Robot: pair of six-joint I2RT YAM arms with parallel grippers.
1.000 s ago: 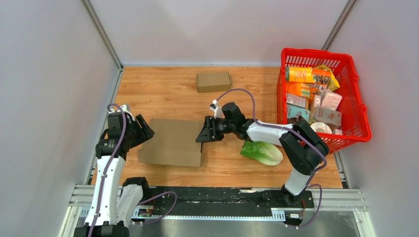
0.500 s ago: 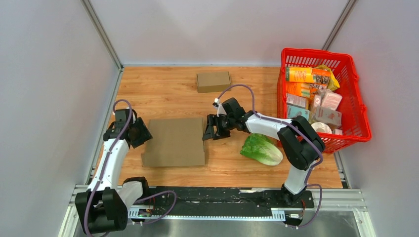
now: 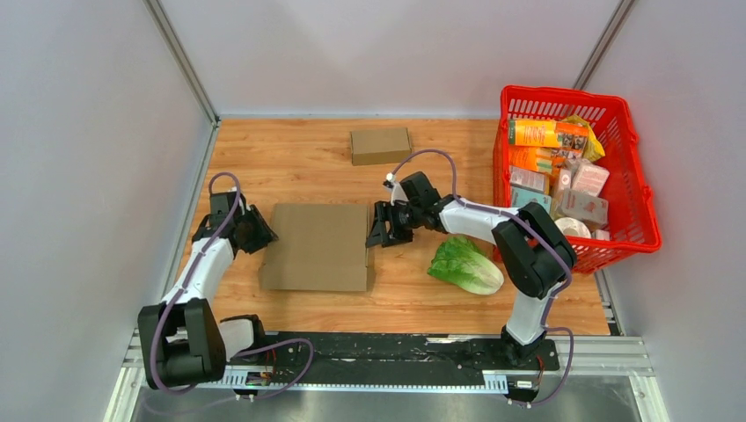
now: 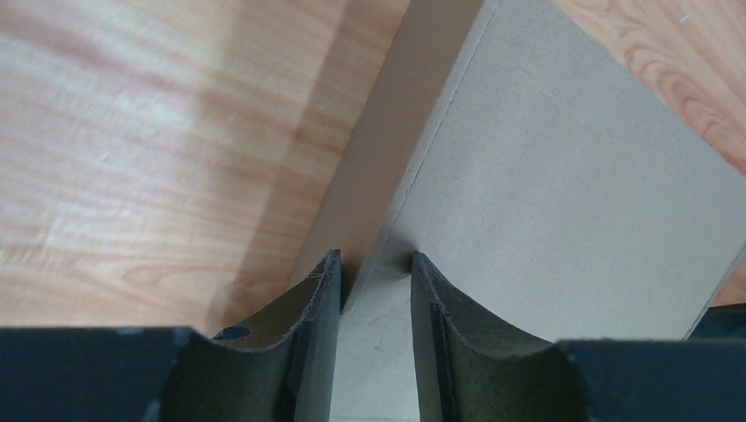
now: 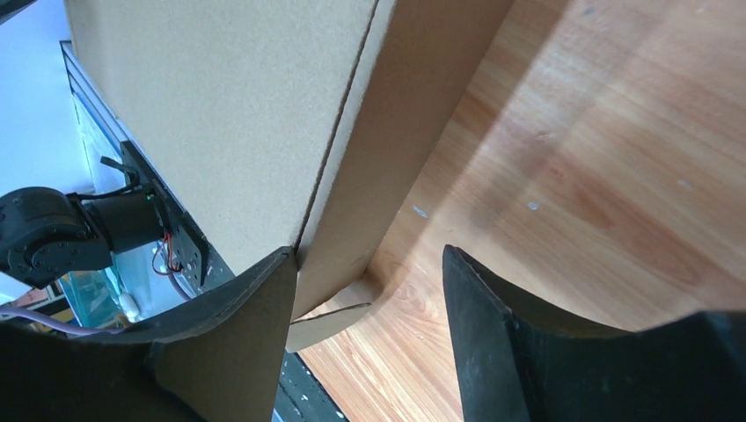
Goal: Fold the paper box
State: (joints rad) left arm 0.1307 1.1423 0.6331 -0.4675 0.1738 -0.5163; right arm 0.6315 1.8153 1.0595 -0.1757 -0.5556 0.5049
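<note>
The brown paper box (image 3: 317,246) lies partly flattened on the wooden table, between both arms. My left gripper (image 3: 257,230) is at its left edge. In the left wrist view the left gripper (image 4: 376,264) is partly open at the box's edge, with nothing pinched between its fingers. My right gripper (image 3: 380,230) is at the box's right edge. In the right wrist view the right gripper (image 5: 365,272) is open. One of its fingers (image 5: 255,308) touches the box (image 5: 220,105) at its raised side panel, and the other stands over bare wood.
A small closed cardboard box (image 3: 380,145) sits at the back middle. A green lettuce (image 3: 464,265) lies just right of my right gripper. A red basket (image 3: 640,198) full of packaged goods stands at the right edge. Grey walls close in the table on three sides.
The box has slid a little right and away and lies squarer to the table. My left gripper moved down at its edge. My right gripper backed slightly right.
</note>
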